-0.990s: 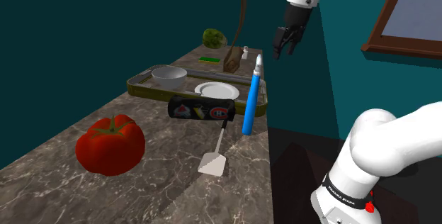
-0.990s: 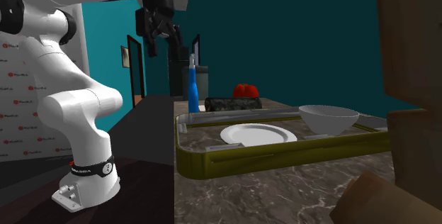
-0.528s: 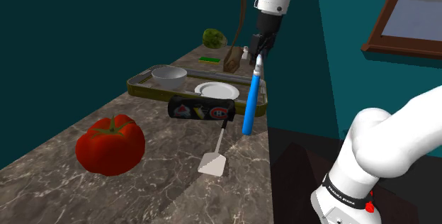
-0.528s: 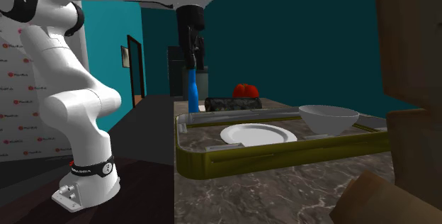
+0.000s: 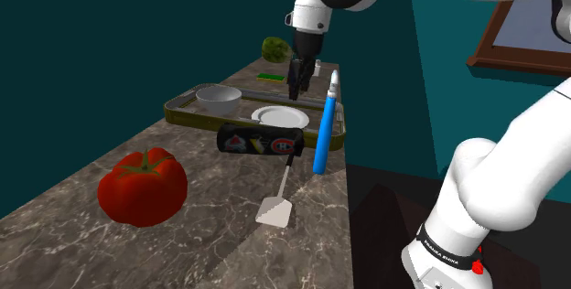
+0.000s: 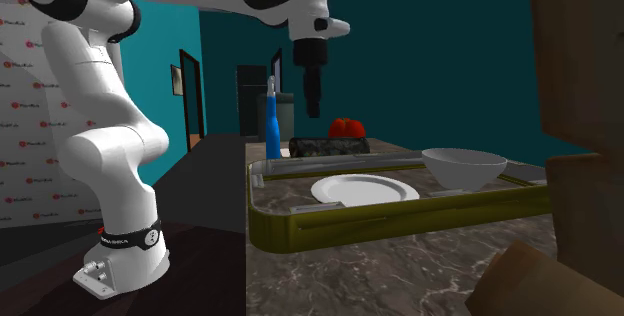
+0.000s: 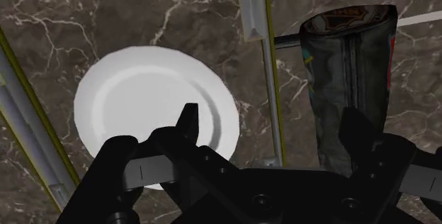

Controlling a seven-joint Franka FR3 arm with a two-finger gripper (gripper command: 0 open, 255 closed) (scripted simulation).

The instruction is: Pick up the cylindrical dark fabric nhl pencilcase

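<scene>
Since half a second ago the arm has swung toward the shoulder view's left and dropped a little. The black two-finger gripper (image 5: 295,84) has left the tip of the slender blue bottle (image 5: 322,136) and now hangs over the tray.

Shoulder view, left to right:
- Big red tomato (image 5: 143,187), alone on the dark marbled bench (image 5: 73,241), well clear of the work.
- Olive-green shallow tray (image 5: 179,112) holding a pale round bowl (image 5: 218,97) and a flat white plate (image 5: 279,115).
- Dark cylindrical pencil case with printed badges (image 5: 259,141), lying on the bench just outside the tray's near rim.
- Small white spatula (image 5: 277,207), handle pointing up toward the case.
- Blue bottle, upright, its pale tip raised.

Key relation: the case lies below the gripper and nearer the shoulder camera, across the tray rim from the plate. Its long axis runs left-right in the shoulder view, roughly along that rim. In the wrist view the case (image 7: 350,95) stretches away past one finger, the plate (image 7: 152,109) past the other, and the rim sits between them.

Fingers (image 7: 190,120) stand apart, holding nothing and touching nothing.

Judgement: approach not finished. The gripper must cross the rim, then descend with the fingers straddling the case's narrow width. Spatula handle and blue bottle sit close by, so a nudge is possible.
</scene>
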